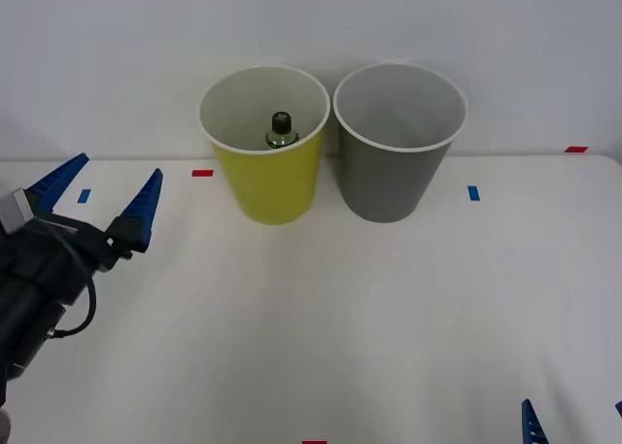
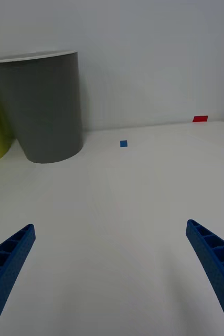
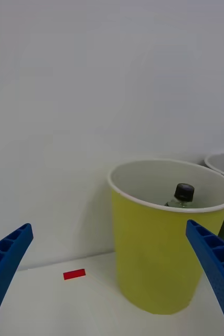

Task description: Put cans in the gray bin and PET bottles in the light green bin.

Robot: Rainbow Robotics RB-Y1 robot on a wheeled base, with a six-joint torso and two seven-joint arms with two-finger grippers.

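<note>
PET bottle in the light green bin, both grippers empty and spread.

The PET bottle [image 1: 280,129] stands upright inside the light green bin [image 1: 264,187], black cap below the rim; the gray bin [image 1: 394,177] sits just beside it at 3 o'clock on the white worktop [image 1: 340,318]. The left gripper [image 1: 102,196] hovers at the bins' 9 o'clock, jaws released. The right gripper [image 2: 112,273] waits at 5 o'clock, jaws released too.
</note>
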